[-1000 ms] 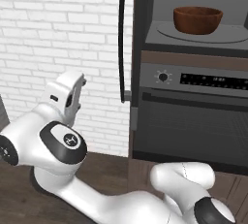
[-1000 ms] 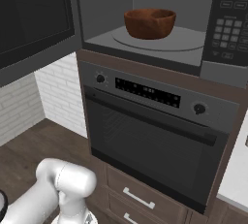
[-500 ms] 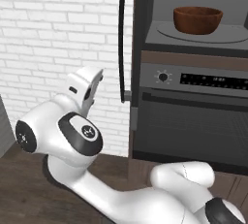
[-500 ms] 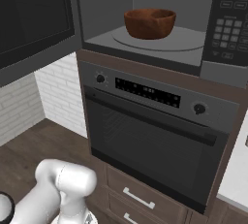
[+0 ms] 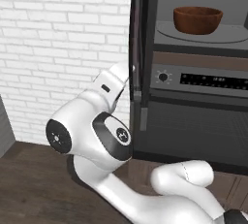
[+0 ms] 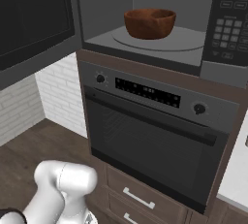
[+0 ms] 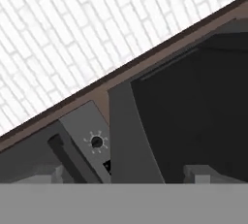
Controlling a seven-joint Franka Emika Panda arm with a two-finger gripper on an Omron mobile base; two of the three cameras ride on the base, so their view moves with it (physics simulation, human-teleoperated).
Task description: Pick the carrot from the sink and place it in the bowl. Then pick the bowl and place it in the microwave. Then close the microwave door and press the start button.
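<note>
Microwave door (image 5: 139,48) — swung open, edge-on, long axis vertical, directly ahead of gripper (image 5: 116,85). Jaws spread, empty, just beside door's outer face. Bowl (image 5: 197,19) on turntable inside microwave (image 6: 145,43) — closing push pending.

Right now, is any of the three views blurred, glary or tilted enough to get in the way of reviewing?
Left base view: flat even light, no glare, the reddish-brown wooden bowl reads sharp. Right base view: equally soft, the dark glass microwave door nearly featureless black. Hand view: rolled steeply, so the brick wall runs diagonally, edges slightly soft.
</note>
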